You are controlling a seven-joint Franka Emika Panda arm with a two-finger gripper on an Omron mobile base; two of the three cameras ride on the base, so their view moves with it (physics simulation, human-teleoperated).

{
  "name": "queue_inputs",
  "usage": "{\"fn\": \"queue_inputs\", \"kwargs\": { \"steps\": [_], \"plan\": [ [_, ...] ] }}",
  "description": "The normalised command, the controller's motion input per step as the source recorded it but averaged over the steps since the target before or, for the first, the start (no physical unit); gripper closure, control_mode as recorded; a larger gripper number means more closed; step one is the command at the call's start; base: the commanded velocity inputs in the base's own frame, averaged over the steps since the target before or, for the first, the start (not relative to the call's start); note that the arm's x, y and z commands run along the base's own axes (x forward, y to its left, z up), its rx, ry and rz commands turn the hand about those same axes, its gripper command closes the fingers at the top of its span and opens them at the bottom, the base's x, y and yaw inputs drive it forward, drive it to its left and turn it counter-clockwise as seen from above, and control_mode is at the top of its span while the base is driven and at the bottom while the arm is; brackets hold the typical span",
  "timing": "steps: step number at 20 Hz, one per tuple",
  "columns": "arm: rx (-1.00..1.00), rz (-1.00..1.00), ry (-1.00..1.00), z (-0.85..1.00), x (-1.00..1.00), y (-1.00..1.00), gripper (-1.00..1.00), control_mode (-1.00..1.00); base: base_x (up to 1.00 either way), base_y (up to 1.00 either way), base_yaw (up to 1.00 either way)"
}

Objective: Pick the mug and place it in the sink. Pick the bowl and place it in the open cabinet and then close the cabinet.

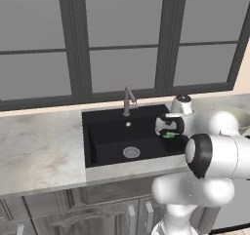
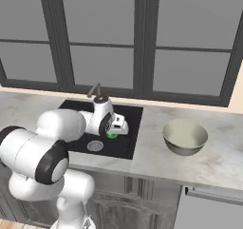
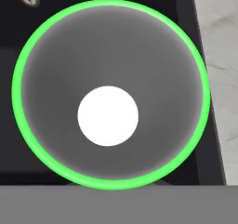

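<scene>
The gripper (image 1: 169, 133) is just above the small green mug (image 3: 110, 94) in the black sink (image 1: 105, 136), not yet holding it, a light, rigid and probably slick cup that is likely best gripped on its thin wall or side handle.

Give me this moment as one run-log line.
phase: reach for mug in sink | gripper: just above mug, not yet holding it | bowl: on counter, right of sink, untouched
</scene>
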Motion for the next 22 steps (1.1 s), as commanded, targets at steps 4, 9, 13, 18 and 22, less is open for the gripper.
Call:
{"fn": "queue_inputs", "kwargs": {
  "steps": [4,9,13,18,22],
  "plan": [
    [0.02,0.15,0.13,-0.11,0.46,0.25,1.0,-1.0,0.0,0.0,0.0],
    [0.0,0.1,0.04,-0.32,0.26,0.1,1.0,-1.0,0.0,0.0,0.0],
    [0.0,0.05,0.0,-0.42,0.15,0.0,1.0,-1.0,0.0,0.0,0.0],
    [0.0,0.05,0.0,-0.39,0.09,0.0,1.0,-1.0,0.0,0.0,0.0],
    [0.0,0.04,0.0,-0.33,0.02,0.01,1.0,-1.0,0.0,0.0,0.0]
  ]
}}
